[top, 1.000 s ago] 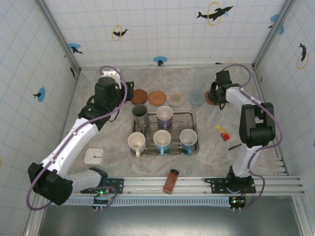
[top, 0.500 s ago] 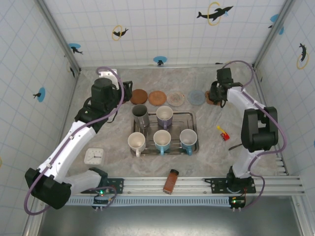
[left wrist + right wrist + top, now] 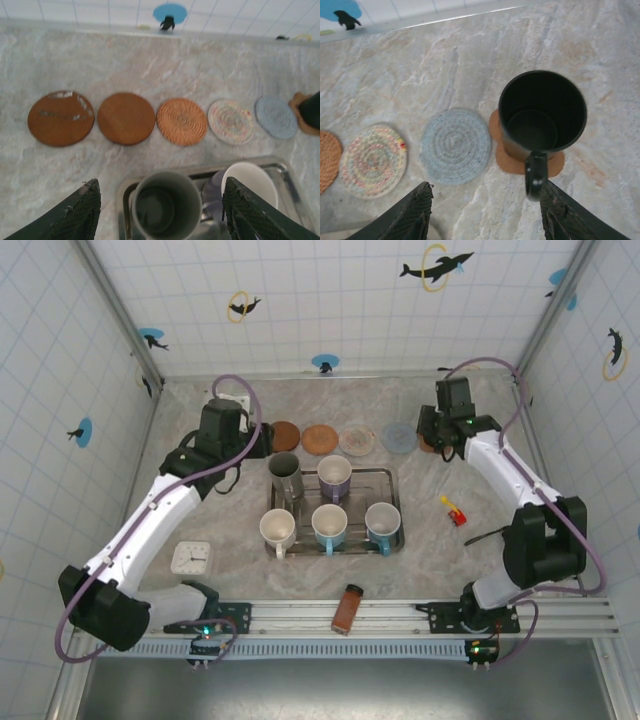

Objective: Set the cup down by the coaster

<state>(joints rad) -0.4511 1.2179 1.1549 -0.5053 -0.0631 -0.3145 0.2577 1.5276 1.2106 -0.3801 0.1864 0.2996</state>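
Hanging with its fingers spread wide, the right gripper (image 3: 487, 216) holds nothing; the black cup (image 3: 530, 127) stands upright and empty between and beyond the fingers, apart from both, handle toward the camera. The cup rests on a brown coaster (image 3: 507, 159), just beside a blue-grey coaster (image 3: 455, 146). The left gripper (image 3: 162, 214), likewise wide and empty-handed, hovers over a grey cup (image 3: 150, 207) in the metal tray (image 3: 390, 475), where five cups stand upright.
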